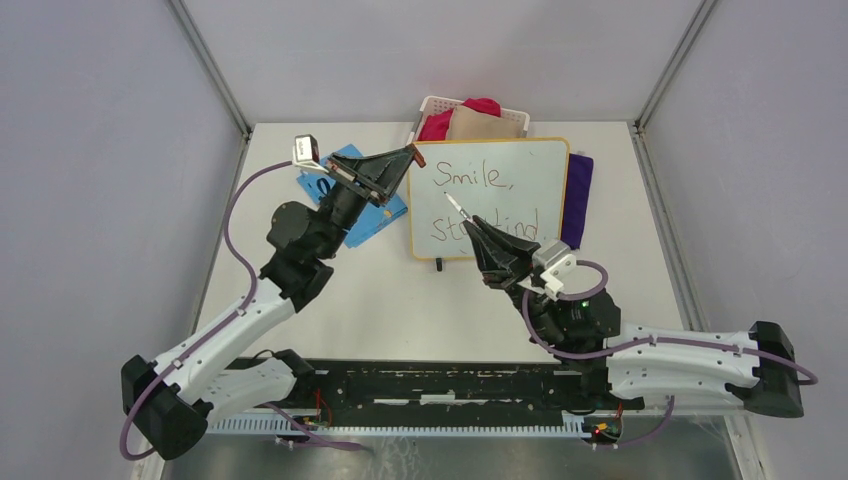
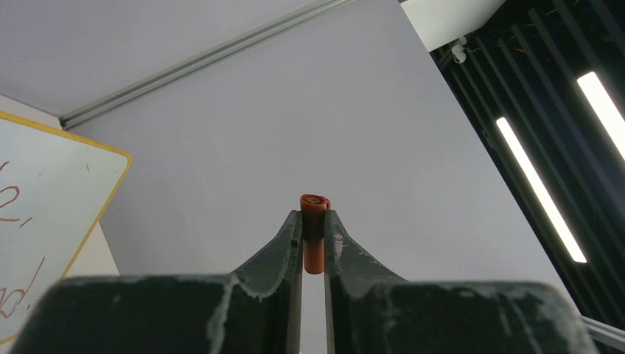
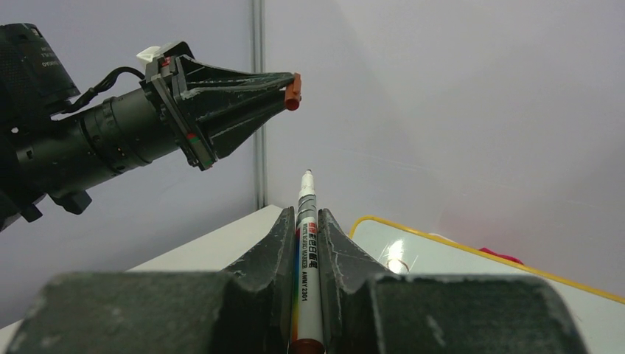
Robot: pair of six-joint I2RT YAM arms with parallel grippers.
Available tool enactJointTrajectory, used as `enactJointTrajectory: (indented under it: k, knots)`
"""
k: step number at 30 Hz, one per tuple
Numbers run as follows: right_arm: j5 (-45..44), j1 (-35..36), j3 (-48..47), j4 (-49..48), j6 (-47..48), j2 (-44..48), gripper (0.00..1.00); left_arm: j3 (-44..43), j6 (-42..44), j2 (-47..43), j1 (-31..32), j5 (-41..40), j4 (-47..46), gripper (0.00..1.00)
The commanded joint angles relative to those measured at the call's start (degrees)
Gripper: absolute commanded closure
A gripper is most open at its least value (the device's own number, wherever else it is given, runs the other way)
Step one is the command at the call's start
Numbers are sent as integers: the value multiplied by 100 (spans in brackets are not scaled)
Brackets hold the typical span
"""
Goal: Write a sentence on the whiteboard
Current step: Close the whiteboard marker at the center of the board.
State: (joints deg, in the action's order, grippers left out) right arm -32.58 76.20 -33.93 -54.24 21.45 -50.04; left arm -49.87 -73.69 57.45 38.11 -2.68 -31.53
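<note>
The whiteboard [image 1: 545, 165], yellow-framed, lies at the table's back centre. On it is the sentence [image 1: 475, 178] in dark red: "Smile," over a second line partly hidden by my right gripper [image 1: 470, 222]. That gripper hovers over the lower line, shut on a white marker [image 3: 306, 221] whose bare tip points up and away. My left gripper [image 1: 412, 150] hangs over the board's upper left corner, shut on the small orange-red marker cap [image 2: 315, 236]. The right wrist view shows the cap [image 3: 294, 92] raised above and left of the marker tip, and the board [image 3: 472, 273] below.
A blue card [image 1: 365, 215] lies under the left arm. A purple cloth [image 1: 577, 200] lies along the board's right edge. A white basket [image 1: 432, 103] with red and tan cloths stands behind the board. Grey walls close in the table on three sides.
</note>
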Motion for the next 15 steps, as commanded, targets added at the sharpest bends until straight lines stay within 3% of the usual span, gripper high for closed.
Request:
enactJointTrajectory:
  k: [1, 15]
  knots:
    - [94, 26, -309, -431, -227, -171, 100, -47, -243, -119, 52, -46, -342, 98]
    - [214, 26, -805, -726, -203, -675, 100, 74, -297, -252, 166, -351, -145, 98]
